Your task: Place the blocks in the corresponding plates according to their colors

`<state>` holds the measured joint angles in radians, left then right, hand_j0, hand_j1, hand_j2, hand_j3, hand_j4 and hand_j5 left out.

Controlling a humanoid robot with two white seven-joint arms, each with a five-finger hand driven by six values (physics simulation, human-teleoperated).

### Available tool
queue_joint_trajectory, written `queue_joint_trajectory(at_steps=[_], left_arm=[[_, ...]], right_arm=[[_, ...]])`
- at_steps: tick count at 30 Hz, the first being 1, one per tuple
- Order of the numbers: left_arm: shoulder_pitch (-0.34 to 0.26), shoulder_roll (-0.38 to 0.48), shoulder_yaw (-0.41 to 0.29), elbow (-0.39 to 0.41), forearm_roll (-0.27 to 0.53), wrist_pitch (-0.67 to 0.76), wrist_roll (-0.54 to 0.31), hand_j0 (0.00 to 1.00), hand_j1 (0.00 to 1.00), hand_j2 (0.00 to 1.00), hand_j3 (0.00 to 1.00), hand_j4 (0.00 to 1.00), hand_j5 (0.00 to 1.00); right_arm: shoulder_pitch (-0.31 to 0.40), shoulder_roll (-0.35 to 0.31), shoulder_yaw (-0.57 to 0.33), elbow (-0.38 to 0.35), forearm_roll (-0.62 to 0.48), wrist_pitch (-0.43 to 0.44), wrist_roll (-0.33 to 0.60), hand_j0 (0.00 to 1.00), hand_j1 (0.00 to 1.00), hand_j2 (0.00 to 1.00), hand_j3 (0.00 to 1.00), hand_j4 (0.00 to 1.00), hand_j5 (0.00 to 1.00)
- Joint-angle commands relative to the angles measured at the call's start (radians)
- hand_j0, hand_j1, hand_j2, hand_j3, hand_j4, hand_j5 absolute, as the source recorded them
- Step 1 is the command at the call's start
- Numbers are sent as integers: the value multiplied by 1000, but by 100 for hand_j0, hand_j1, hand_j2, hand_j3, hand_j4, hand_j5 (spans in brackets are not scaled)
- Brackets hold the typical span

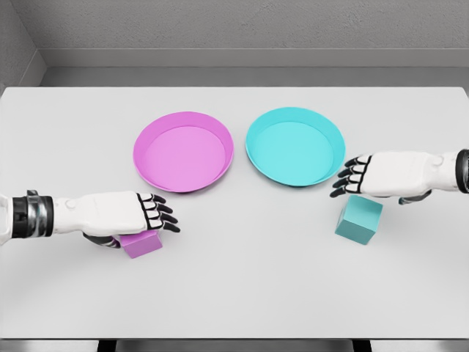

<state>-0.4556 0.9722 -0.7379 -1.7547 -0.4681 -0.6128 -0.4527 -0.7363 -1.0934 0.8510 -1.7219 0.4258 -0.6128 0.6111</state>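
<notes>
Step in hand: judged to be the approach to grasp; neither block is lifted, both plates hold nothing.
Left hand point(135, 213): lower left of the frame, palm down over the pink block point(142, 244), fingers loosely extended toward the right, holding nothing. It overlaps the block's upper edge; actual contact cannot be confirmed.
Right hand point(366, 176): right of the frame, fingers relaxed and slightly curled toward the left, holding nothing. It sits just above the teal block point(359, 219), apparently apart from it.
Pink block: small cube on the counter point(242, 293), lower left, below the pink plate point(183, 151); flat faces, sharp edges, partly hidden under the hand.
Teal block: larger-looking cube, turned at a slight angle, lower right of centre, below the teal plate point(294, 145).
Plates: side by side at upper centre, rims near each other; shallow, raised rims.
Recommended practice: lower each hand squarely, fingers and thumb on opposite flat faces, closing before any lift. For the teal block, match the wrist to its turned faces. Lift clear of the rim, release low over the same-coloured plate.
Risk: an off-centre pinch may twist a cube loose.
</notes>
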Motion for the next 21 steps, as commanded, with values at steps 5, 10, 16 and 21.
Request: queue_joint_trajectory(at_steps=[5,10,16,21], left_arm=[[0,0,-1,-2,5,2,0,86,86,86,86,86,86],[2,0,0,0,5,2,0,71,71,71,71,71,71],[2,2,-9,1,5,2,-4,51,51,51,51,51,51],[-2,2,-15,0,5,2,-4,44,44,44,44,44,44]], right_arm=[[2,7,65,-7,-2,2,0,100,100,100,100,100,100],[3,6,97,-8,-2,2,0,100,100,100,100,100,100],[5,7,132,-7,1,2,0,100,100,100,100,100,100],[5,41,122,1,1,2,0,96,96,96,96,96,96]])
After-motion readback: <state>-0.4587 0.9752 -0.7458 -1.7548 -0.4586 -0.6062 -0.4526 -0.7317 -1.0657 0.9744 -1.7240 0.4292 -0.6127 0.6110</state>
